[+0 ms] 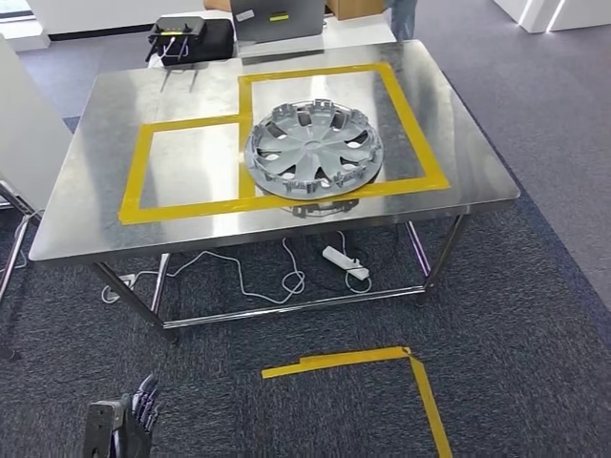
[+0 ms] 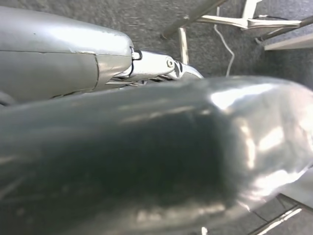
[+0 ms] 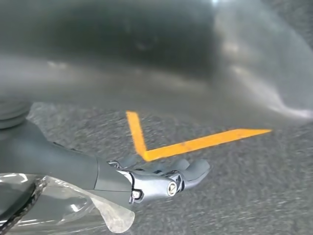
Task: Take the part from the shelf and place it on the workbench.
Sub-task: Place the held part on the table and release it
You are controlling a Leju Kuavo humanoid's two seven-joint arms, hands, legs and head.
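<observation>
The hubcap (image 1: pixel 313 150) lies flat on the workbench (image 1: pixel 94 181), inside the larger yellow tape frame (image 1: pixel 414 124) and overlapping the frame's near edge. A smaller taped frame (image 1: pixel 136 167) adjoins it. Below the workbench, a white power strip (image 1: pixel 345 261) and its cable (image 1: pixel 244 277) lie on the carpet. Nearer than the workbench, a yellow tape corner (image 1: pixel 407 355) marks the floor. The left hand (image 1: pixel 134 420) hangs low, holding nothing; finger spacing cannot be determined. The right hand (image 3: pixel 162 178) hangs over the carpet, fingers extended close together, holding nothing.

White power strip (image 1: pixel 345 261) on carpet (image 1: pixel 518 363)
</observation>
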